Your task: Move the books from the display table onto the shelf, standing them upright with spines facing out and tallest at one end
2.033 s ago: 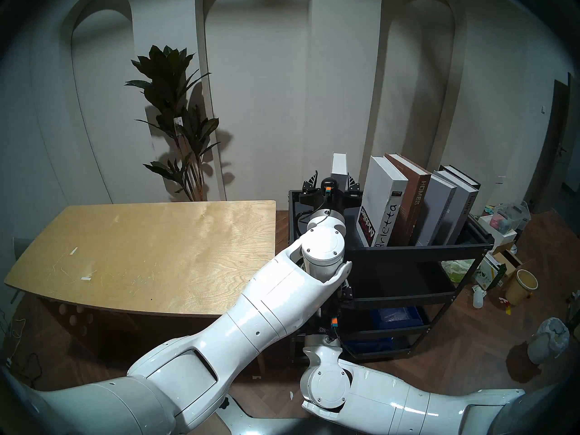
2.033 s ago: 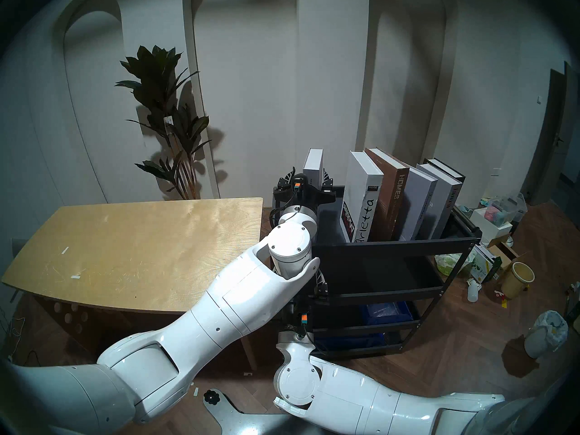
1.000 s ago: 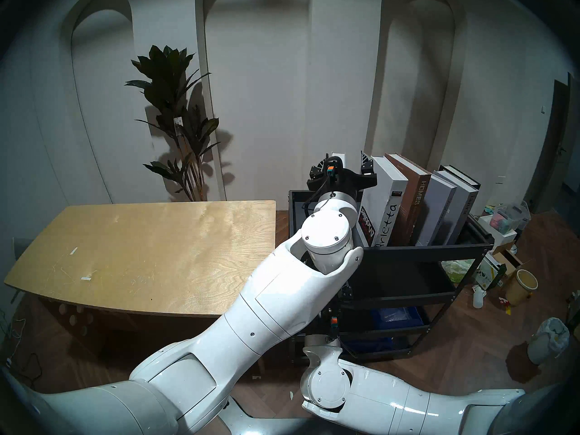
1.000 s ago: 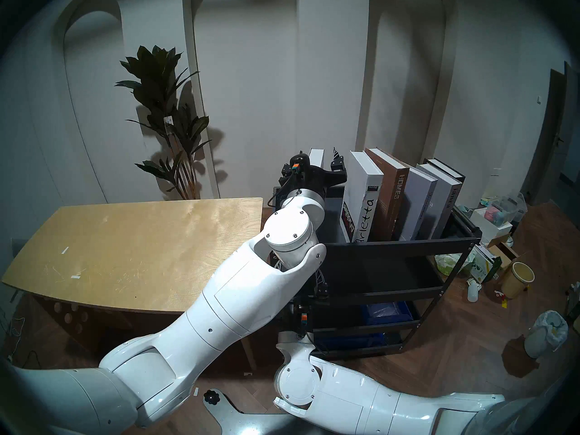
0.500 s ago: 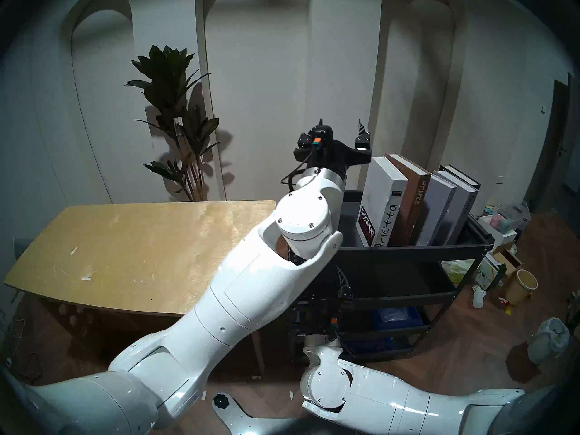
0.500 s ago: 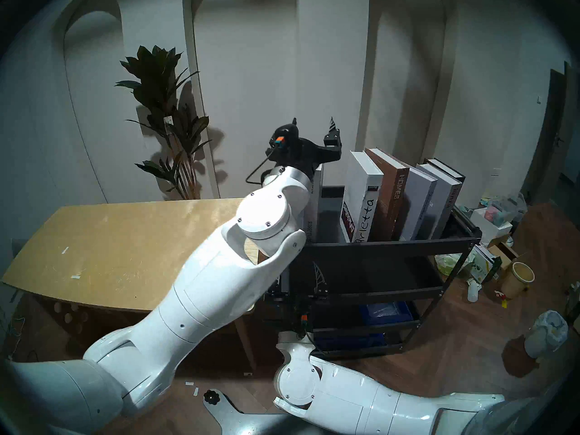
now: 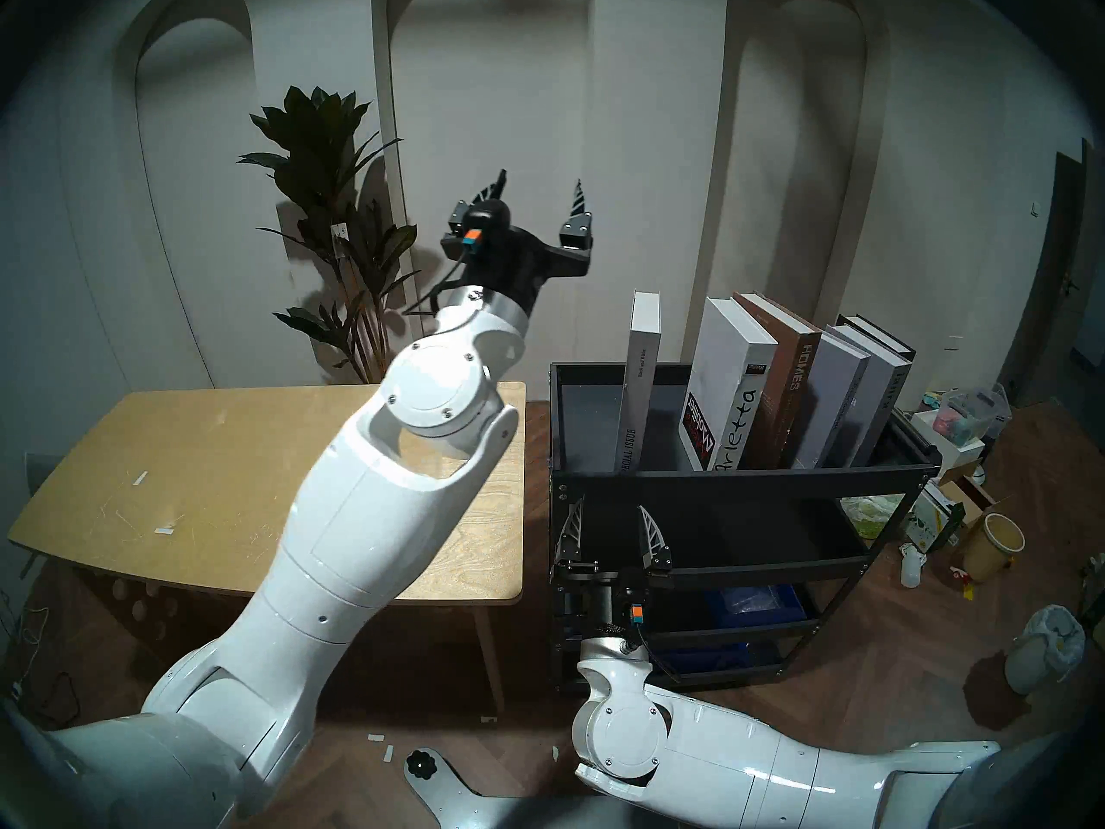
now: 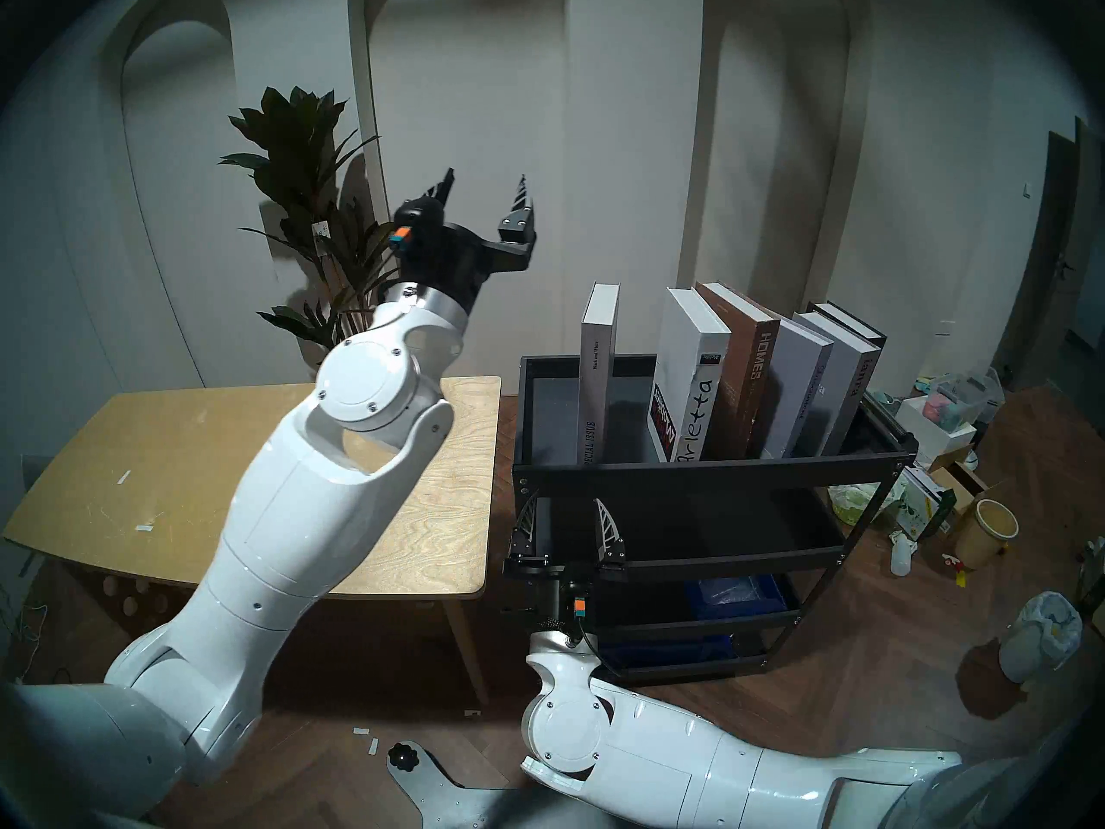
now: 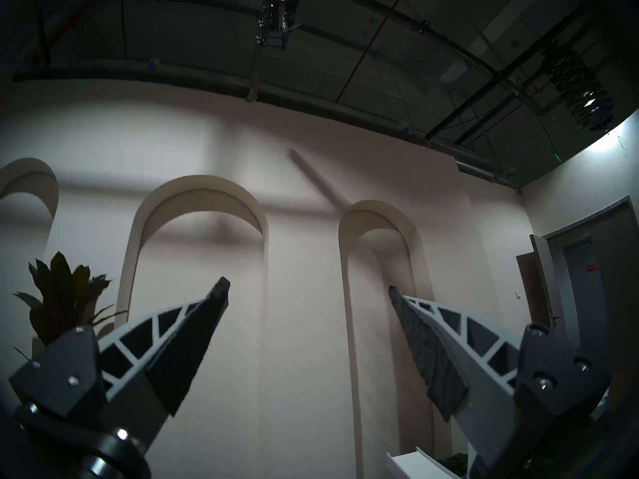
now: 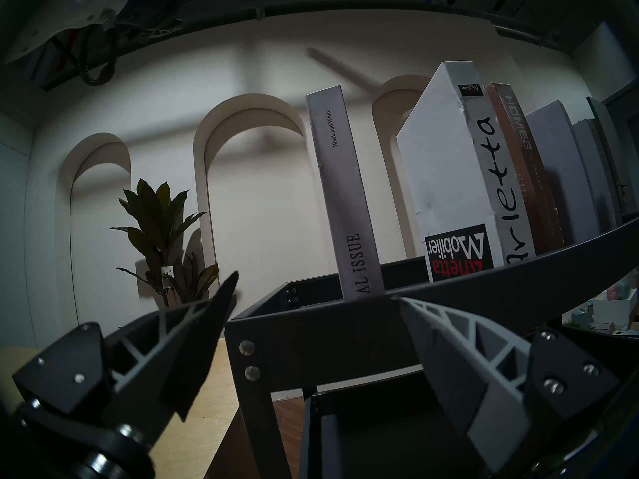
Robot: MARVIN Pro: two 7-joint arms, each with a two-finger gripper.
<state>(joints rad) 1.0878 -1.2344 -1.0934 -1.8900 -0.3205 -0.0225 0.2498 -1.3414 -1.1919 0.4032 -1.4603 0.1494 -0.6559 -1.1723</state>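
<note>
Several books stand upright on the top tier of the black shelf [image 7: 777, 481]. The grey "Special Issue" book [image 7: 640, 379] stands alone at the left. To its right, white "Arletta" [image 7: 726, 385], brown "HOMES" [image 7: 789, 385] and grey books [image 7: 837, 397] lean together. My left gripper [image 7: 540, 182] hangs open and empty, high above the gap between the display table [image 7: 239, 481] and the shelf. My right gripper [image 7: 610, 506] is open and empty, pointing forward just below the shelf's front rim, under "Special Issue" [image 10: 345, 198]. The table top holds no books.
A tall potted plant [image 7: 335, 223] stands behind the table against the arched wall. A blue crate [image 7: 753, 606] sits on a lower tier. A yellow bucket [image 7: 995, 546], a bin [image 7: 1046, 648] and boxes clutter the floor right of the shelf.
My left gripper has lifted away from either side of the "Special Issue" book, rising up and to the left. The book stays standing alone. The right arm has not moved.
</note>
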